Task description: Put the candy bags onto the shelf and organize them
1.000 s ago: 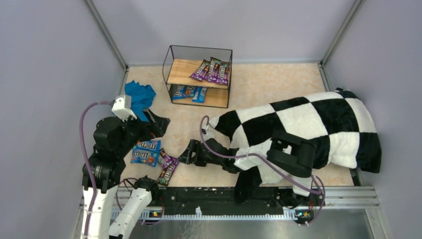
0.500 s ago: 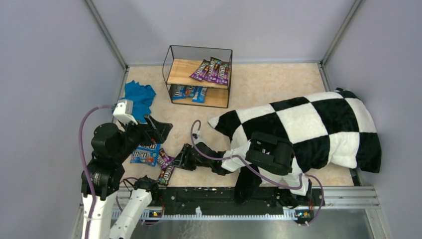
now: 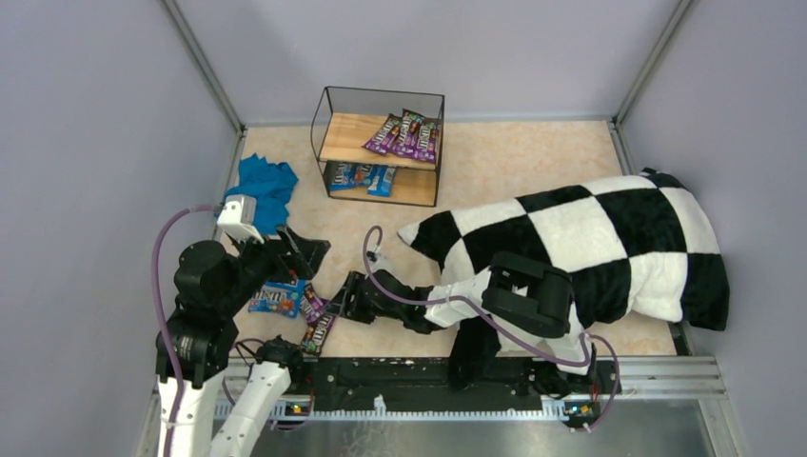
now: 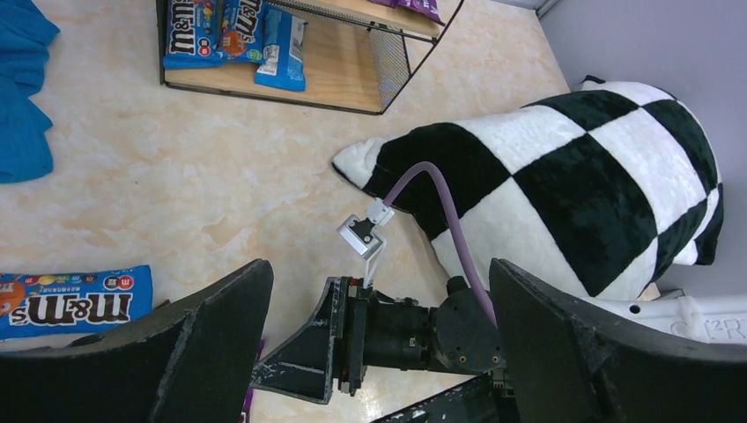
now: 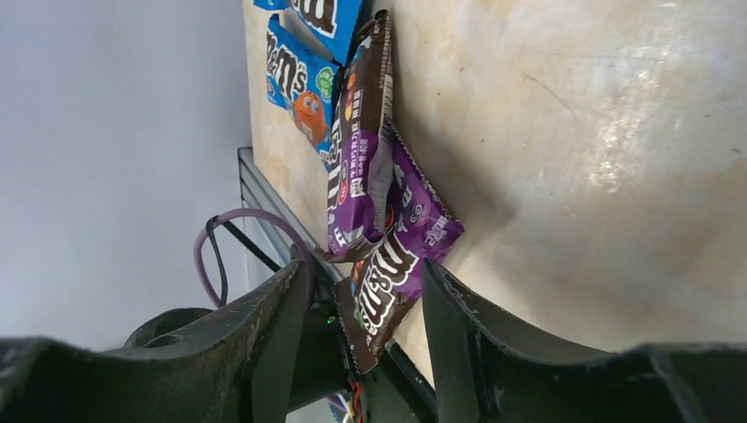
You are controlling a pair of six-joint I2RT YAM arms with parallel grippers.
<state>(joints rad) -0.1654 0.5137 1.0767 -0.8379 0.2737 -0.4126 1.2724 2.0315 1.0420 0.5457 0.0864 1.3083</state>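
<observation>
Picking loose bags is the step in hand. Right gripper (image 3: 338, 303) sits low over the table, well off the shelf's near-left corner; the shelf is a black wire-frame rack with two light wooden boards (image 3: 343, 138). Its fingers (image 5: 264, 344) are parted and straddle a purple glossy candy bag (image 5: 359, 176) and a dark brown glossy candy bag (image 5: 388, 295) that overlap. Not clamped, by the look.

Left gripper (image 3: 306, 249) is spread wide and empty, hovering on the shelf side of a loose blue glossy candy bag (image 4: 70, 301).

Shelf's upper board holds purple bags (image 3: 404, 133), lower board holds blue bags (image 3: 366, 176).

Next move: settle on one bag only, since the overlap risks a double pick. Then pinch, lift and carry to the upper board beside the purples.
</observation>
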